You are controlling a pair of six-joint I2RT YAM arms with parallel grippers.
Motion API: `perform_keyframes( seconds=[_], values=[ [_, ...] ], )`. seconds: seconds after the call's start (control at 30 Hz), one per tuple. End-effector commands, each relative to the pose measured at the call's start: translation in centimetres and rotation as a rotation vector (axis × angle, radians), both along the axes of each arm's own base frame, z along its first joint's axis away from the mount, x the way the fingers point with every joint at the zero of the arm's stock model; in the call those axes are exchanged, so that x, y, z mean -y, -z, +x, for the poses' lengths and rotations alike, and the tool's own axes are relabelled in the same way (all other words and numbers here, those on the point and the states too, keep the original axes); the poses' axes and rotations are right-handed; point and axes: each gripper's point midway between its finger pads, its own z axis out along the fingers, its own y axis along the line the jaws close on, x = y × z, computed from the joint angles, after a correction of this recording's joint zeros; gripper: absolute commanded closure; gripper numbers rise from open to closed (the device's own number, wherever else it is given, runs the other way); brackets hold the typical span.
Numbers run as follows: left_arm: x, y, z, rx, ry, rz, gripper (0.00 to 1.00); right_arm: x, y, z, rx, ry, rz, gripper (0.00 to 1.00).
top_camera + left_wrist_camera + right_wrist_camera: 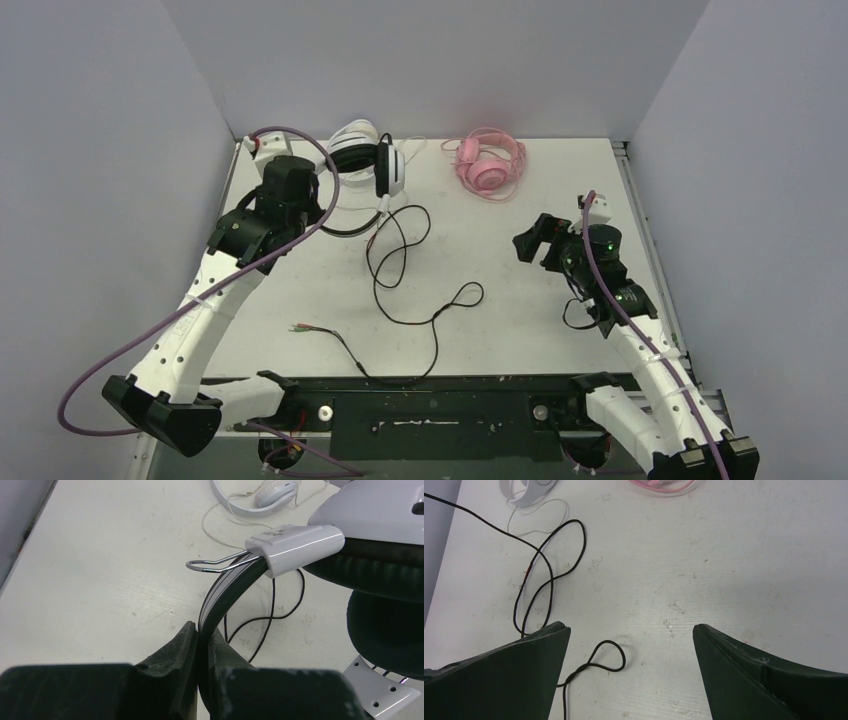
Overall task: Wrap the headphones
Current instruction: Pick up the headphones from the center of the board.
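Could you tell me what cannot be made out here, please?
Left end effector: hidden under its own wrist in the top view; only the left wrist view shows it shut on the black-and-white headphones.
White headset: cut off by the left wrist view's top edge.
Pink headphones: cut off by the right wrist view's top edge.
Black cable's plug ends: too small in top view.

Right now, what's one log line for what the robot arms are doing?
left gripper: shut on black-and-white headphones band | right gripper: open, empty | black cable: loose on table
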Motion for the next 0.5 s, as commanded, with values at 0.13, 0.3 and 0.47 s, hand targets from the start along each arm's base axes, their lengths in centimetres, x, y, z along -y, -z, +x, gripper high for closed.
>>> perform_keyframes(
  seconds=[0.13,0.3,0.47],
  values=[
    [2.4,-4.0,1.1,0.123,0.109,-0.095,1.0,-0.3,-1.7,0.1,0.051,-0.015,0.006,0.0],
    [4.4,-4.0,2.0,0.113,0.204,-0.106,1.0,-0.1,-1.8,0.5,0.051,-0.003,0.003,0.0],
    [5.6,-3.4,2.8,0.097,0.242,-0.122,1.0,0.3,-1.8,0.5,0.057,0.018,-0.002,0.0]
  ],
)
